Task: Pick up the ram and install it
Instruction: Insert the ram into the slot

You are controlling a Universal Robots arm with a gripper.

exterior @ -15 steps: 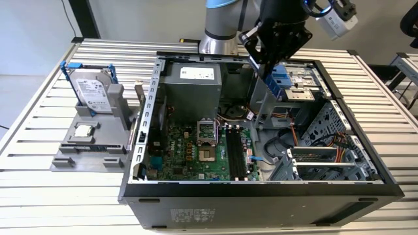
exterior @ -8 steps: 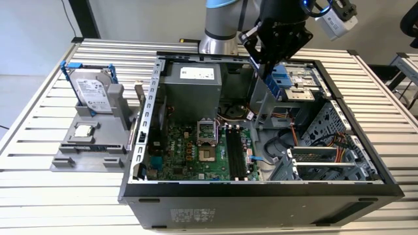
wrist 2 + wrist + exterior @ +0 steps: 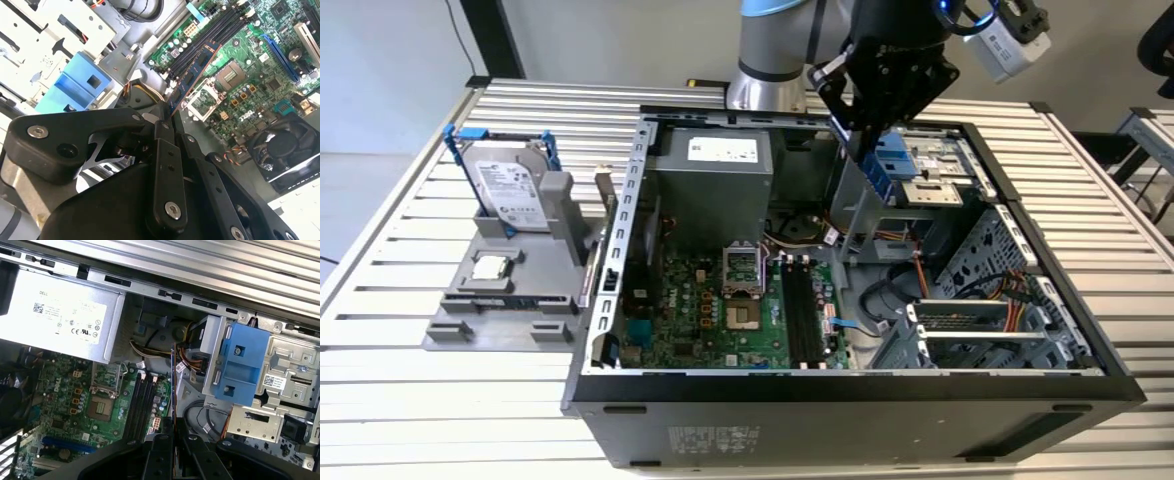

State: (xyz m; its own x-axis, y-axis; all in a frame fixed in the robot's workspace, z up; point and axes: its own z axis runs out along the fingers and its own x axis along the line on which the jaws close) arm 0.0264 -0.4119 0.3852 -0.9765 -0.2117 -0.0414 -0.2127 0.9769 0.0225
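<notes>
The ram [image 3: 196, 70] is a thin stick with dark chips and a blue edge, and my gripper [image 3: 167, 124] is shut on the middle of it. In the first wrist view the ram [image 3: 172, 385] shows edge-on as a narrow line rising from the gripper [image 3: 173, 434]. It hangs in the air above the black memory slots [image 3: 142, 405] of the green motherboard [image 3: 250, 55], not touching them. In the exterior view the gripper [image 3: 865, 125] hovers over the back of the open computer case [image 3: 854, 385], with the slots [image 3: 803, 315] lower down toward the front.
A blue drive bracket [image 3: 245, 362] and metal drive cage [image 3: 947, 190] stand close beside the gripper. The grey power supply [image 3: 714, 165] and processor socket [image 3: 742, 290] lie at the slots' other side. A hard drive [image 3: 507, 190] and a square chip [image 3: 490, 267] rest on a grey stand outside the case.
</notes>
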